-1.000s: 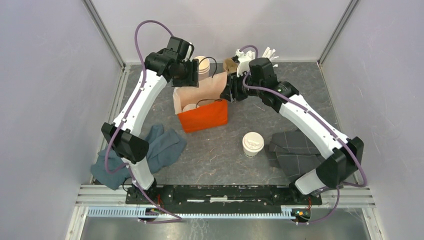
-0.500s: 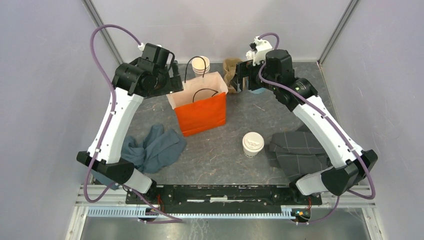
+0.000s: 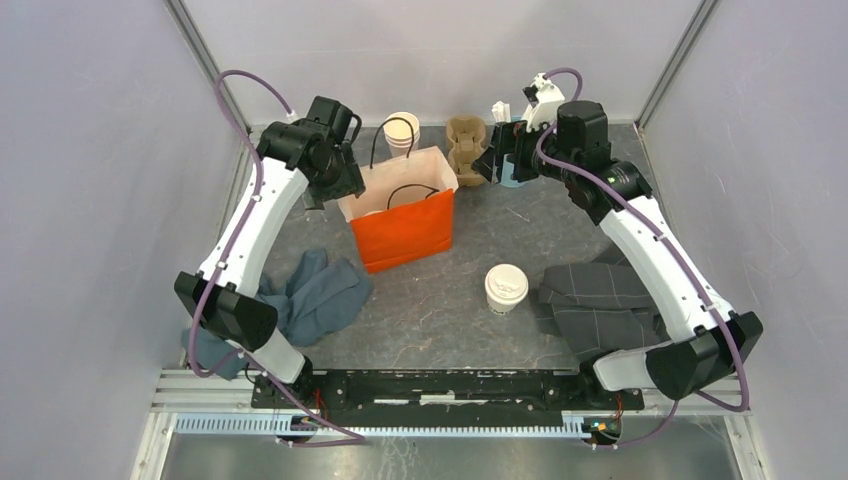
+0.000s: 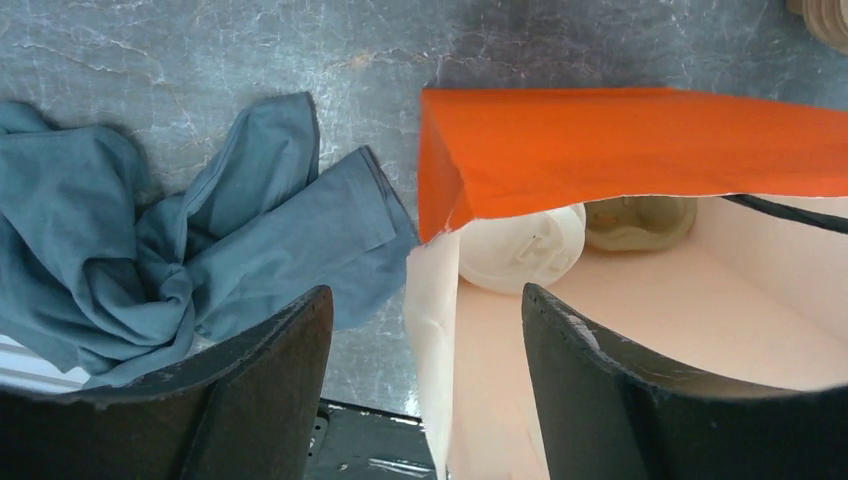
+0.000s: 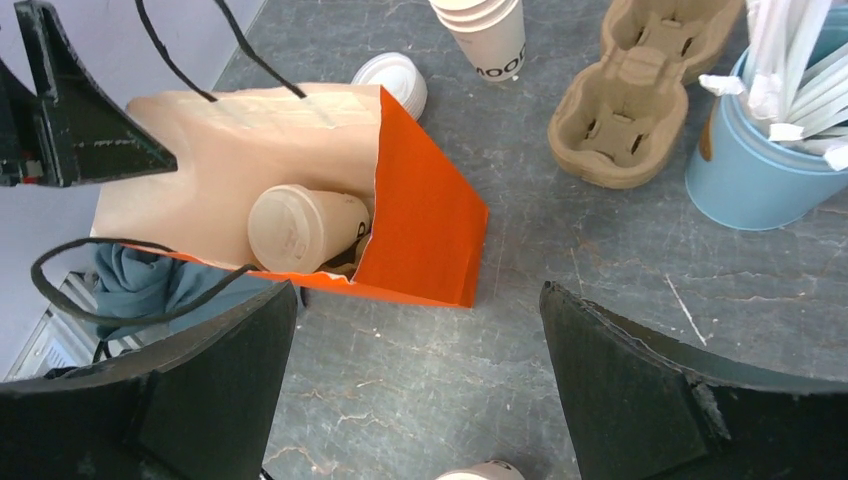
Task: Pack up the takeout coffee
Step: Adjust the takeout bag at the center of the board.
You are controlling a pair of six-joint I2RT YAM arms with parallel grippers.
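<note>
One takeout coffee [image 3: 506,288], a cream cup with a white sip lid, stands on the table in front of the orange paper bag [image 3: 405,228]. The other takeout coffee [image 5: 300,228] stands upright inside the bag, its lid [image 4: 520,248] facing up. My left gripper [image 4: 425,295] is open and straddles the bag's left rim without pinching it; it hangs at the bag's left side [image 3: 322,200]. My right gripper [image 5: 420,290] is open and empty, raised behind the bag near the straw tub [image 3: 492,165].
Behind the bag are a stack of lidless cups [image 5: 485,35], loose white lids [image 5: 395,80], brown pulp carriers [image 5: 640,100] and a blue tub of straws [image 5: 760,170]. A blue cloth [image 3: 320,295] lies left, a grey cloth [image 3: 590,305] right.
Both grippers opened and left the bag's mouth. The right one drew back toward the straw tub. The left one swung out, then came back to the bag's left rim. The bag now stands upright.
</note>
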